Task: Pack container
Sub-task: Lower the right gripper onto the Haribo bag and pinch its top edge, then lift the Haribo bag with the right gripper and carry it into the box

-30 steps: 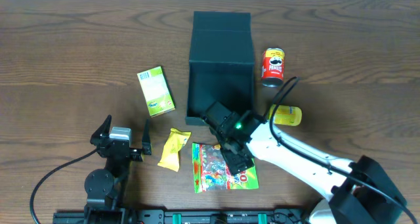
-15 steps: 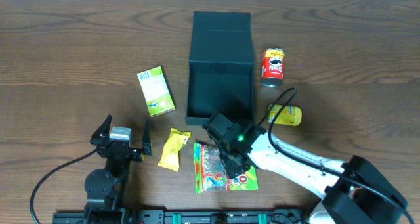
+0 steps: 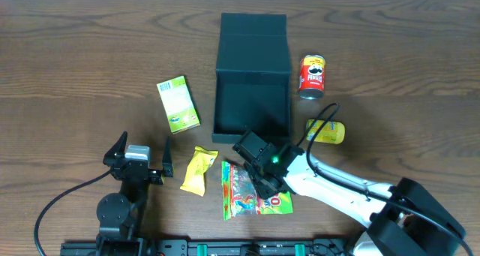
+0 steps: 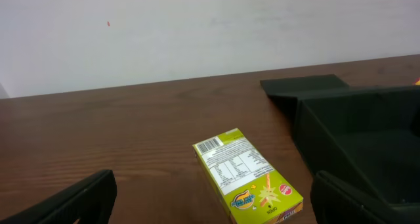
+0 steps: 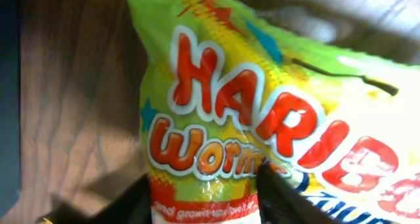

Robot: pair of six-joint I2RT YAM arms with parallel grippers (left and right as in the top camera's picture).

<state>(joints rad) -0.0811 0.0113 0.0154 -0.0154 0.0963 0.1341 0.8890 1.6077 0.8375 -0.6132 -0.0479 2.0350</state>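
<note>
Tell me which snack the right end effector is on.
The Haribo bag: the right end effector pinches it; the carton, can and yellow packets lie untouched.

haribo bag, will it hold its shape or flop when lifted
Probably floppy: the Haribo bag is glossy film, puckered between the right hand's fingers, so it should sag. Likely light, with loose sweets shifting inside. The shiny film may slip.

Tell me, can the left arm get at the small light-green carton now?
Probably yes. The left gripper is open, and the carton lies flat on the table ahead of it with nothing between them; the container stands apart to one side.
</note>
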